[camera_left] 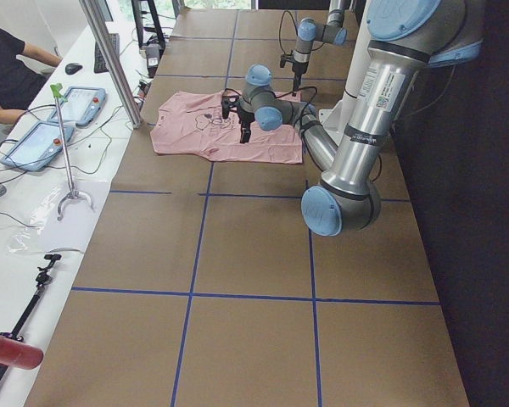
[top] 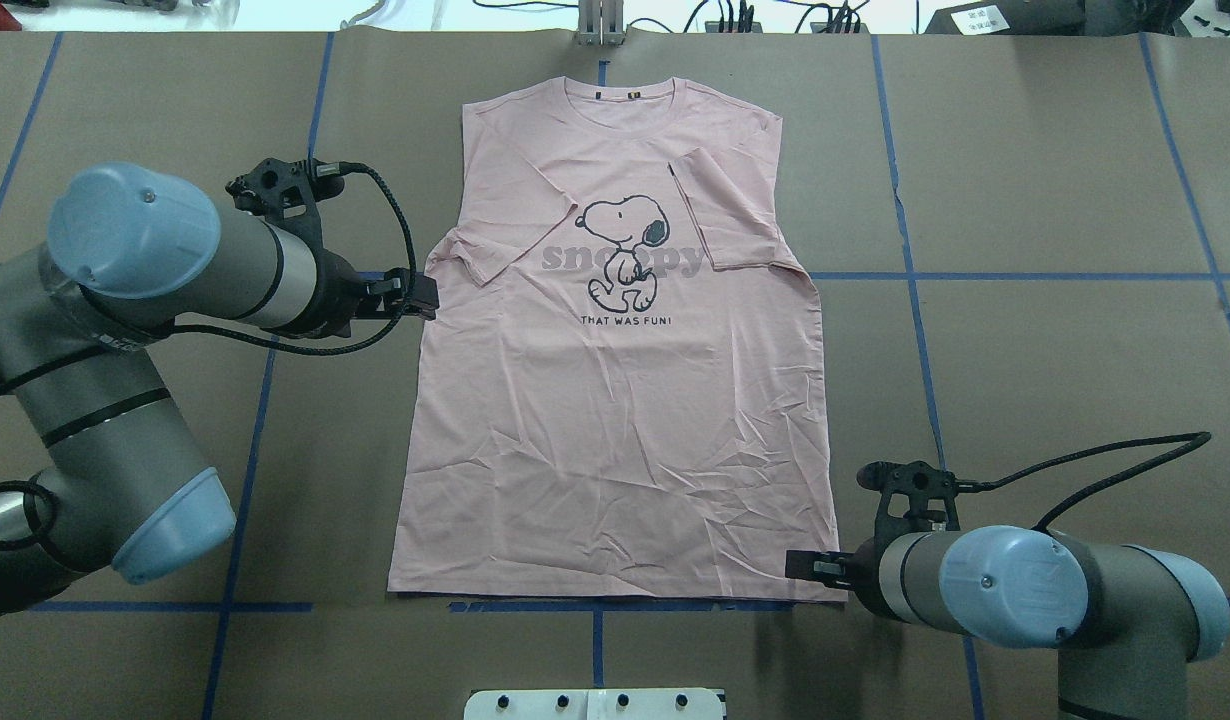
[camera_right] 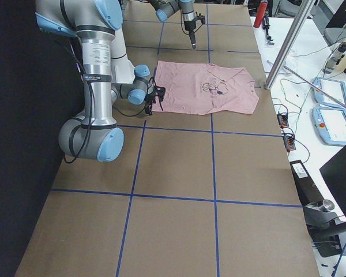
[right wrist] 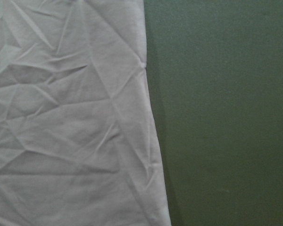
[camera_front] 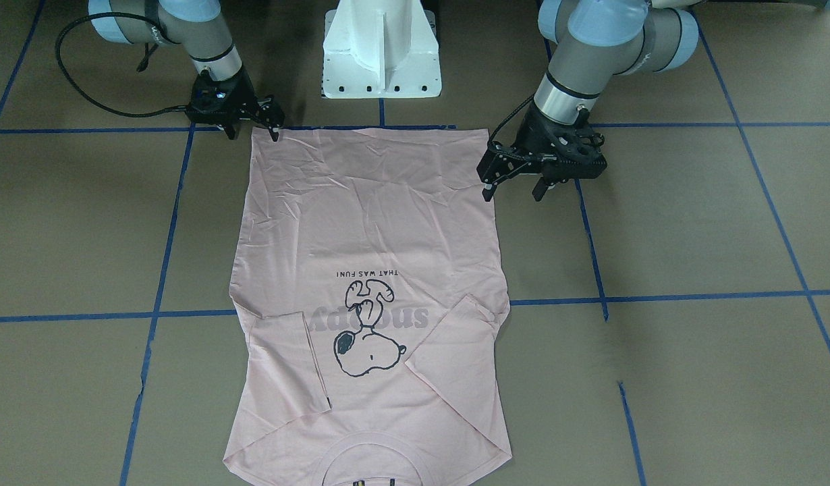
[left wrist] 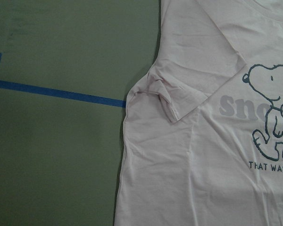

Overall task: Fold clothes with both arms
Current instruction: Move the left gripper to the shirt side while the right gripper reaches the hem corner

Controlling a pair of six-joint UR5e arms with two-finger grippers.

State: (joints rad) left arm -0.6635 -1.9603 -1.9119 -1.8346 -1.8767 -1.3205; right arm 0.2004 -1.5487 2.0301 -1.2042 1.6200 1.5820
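**Pink tee flat on bench, both claws released at its edges**

Brown bench [top: 1025, 380], blue tape grid [top: 1025, 277]. A white side table [camera_left: 34, 220] runs along the far long edge, with a slanted metal post [camera_left: 110, 59] at its bench side.

Left arm [top: 175, 260] reaches in from the robot's left, right arm [top: 1035, 590] from its right. The right is low over the bench, the left is raised higher.

T-shirt [top: 615, 450] lies mid-bench, print up, collar [top: 625, 100] away from the robot. The hem is just in front of the white pedestal [camera_front: 381, 54]. Lower half is creased. Both sleeves are folded in over the chest. The sleeve on the left arm's side [top: 480, 260] is bunched at the armpit. The other sleeve [top: 735, 215] lies flat and covers the end of the "snoopy" lettering beside the dog print [top: 625, 250].

Left claw [camera_front: 511, 194]: released, fingers apart, one tip above the shirt's side edge, the other over bare bench. Nothing gripped.

Right claw [camera_front: 253, 133]: released too, one tip at the hem corner, the other off the cloth.

Obstructions: a black cable loop [top: 400, 220] off the left wrist hangs close to the shirt's edge.

Side table clutter: a person in a dark top [camera_left: 4, 72], two tablets [camera_left: 34, 144], a red cylinder [camera_left: 8, 350].

Small black tag [top: 670, 170] sits at the flat sleeve's corner.
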